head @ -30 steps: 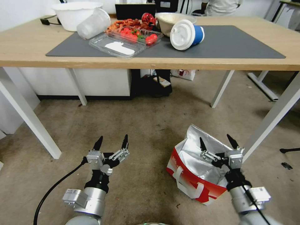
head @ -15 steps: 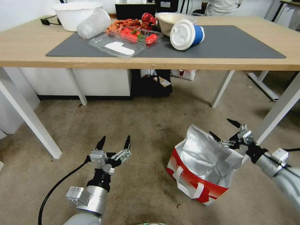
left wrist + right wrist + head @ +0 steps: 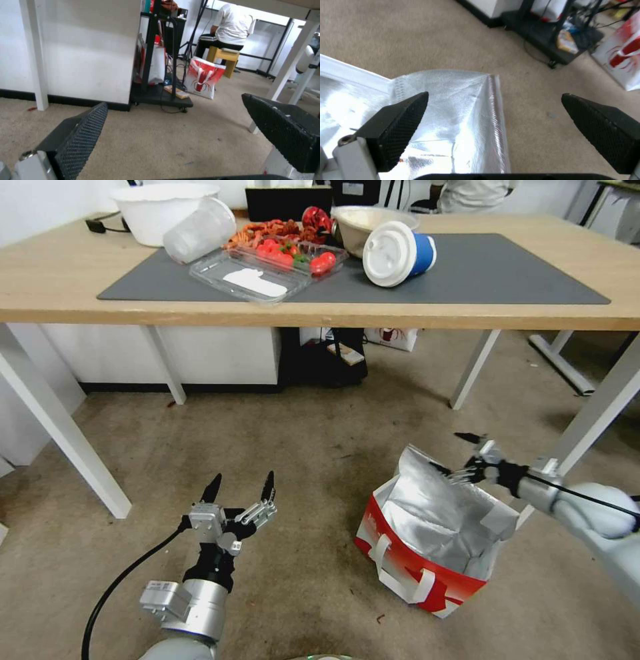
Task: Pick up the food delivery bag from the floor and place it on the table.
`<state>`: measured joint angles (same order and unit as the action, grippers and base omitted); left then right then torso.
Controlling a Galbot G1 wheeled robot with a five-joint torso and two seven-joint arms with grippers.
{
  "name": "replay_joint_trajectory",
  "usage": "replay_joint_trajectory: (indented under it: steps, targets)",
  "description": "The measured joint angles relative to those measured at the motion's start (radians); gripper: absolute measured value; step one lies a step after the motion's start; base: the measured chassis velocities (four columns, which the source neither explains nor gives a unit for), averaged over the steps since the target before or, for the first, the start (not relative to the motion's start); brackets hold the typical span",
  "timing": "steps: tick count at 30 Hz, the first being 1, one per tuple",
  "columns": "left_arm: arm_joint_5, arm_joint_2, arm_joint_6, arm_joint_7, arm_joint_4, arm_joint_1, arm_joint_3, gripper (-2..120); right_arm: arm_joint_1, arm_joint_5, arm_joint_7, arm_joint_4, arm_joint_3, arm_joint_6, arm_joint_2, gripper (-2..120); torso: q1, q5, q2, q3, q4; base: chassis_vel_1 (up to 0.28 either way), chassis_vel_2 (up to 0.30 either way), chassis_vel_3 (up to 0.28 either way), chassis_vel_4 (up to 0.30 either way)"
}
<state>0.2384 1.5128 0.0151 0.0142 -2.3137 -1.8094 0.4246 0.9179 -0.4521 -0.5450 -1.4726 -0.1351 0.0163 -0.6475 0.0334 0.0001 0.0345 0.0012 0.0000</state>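
While agape, right tool [image 3: 455, 454] straddles food delivery bag's [image 3: 427, 540] rim.

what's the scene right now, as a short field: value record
bag: food delivery bag upright on the floor, foil top open
right gripper: right gripper jaws open, straddling the bag's far foil edge, one jaw inside, one outside, not closed on it
left gripper: left gripper jaws open, low over bare carpet, apart from the bag
table: table with grey mat, tipped blue cup, clear food tray
task state: bag not yet lifted
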Motion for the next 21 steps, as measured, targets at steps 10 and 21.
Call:
replay_joint_trajectory:
  steps: [10, 21]
  targets:
    - [-0.001, 0.015, 0.005, -0.004, 0.019, -0.002, 0.010, 100, -0.242, 0.062, -0.068, 0.132, 0.233, -0.043, -0.019, 100, 0.000, -0.0001, 0.000, 0.000, 0.0002, 0.000, 0.000, 0.000, 0.000]
    - [-0.009, 0.036, 0.015, -0.004, 0.028, -0.001, 0.007, 100, -0.263, 0.095, -0.109, 0.166, 0.269, -0.090, -0.028, 100, 0.000, -0.0001, 0.000, 0.001, -0.0001, 0.000, 0.000, 0.000, 0.000]
